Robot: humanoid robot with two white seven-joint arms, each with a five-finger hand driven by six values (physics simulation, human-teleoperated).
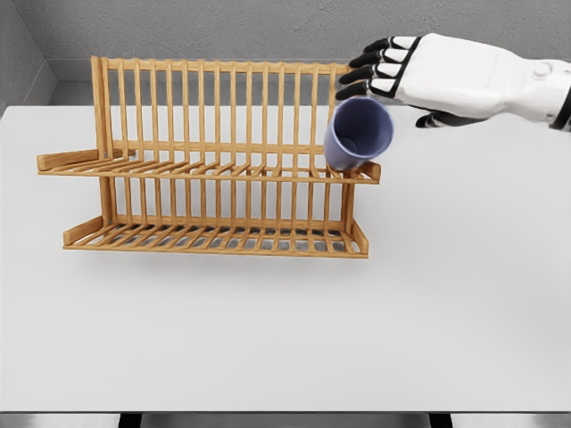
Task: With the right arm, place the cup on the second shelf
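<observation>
A wooden two-tier dish rack (214,169) stands on a white bench (285,339), its tall slatted back rising behind two slatted shelves. The upper shelf (178,165) runs across the middle of the rack; the lower shelf (214,239) sits close above the bench top.

A blue-violet cup (359,134) is at the right end of the upper shelf. It is tilted, its open mouth turned up and toward the camera so the inside shows, and its base rests down at the shelf's front right corner, against the slats.

The right arm comes in from the upper right edge, white with black finger segments. The right hand (393,76) is just above and behind the cup's rim. Its fingers (366,74) are loosely extended side by side, pointing left toward the top of the rack, and are not wrapped around the cup. The thumb shows as a dark shape below the palm, to the right of the cup. Whether any fingertip touches the rim cannot be told from this view.

The left arm does not appear.
</observation>
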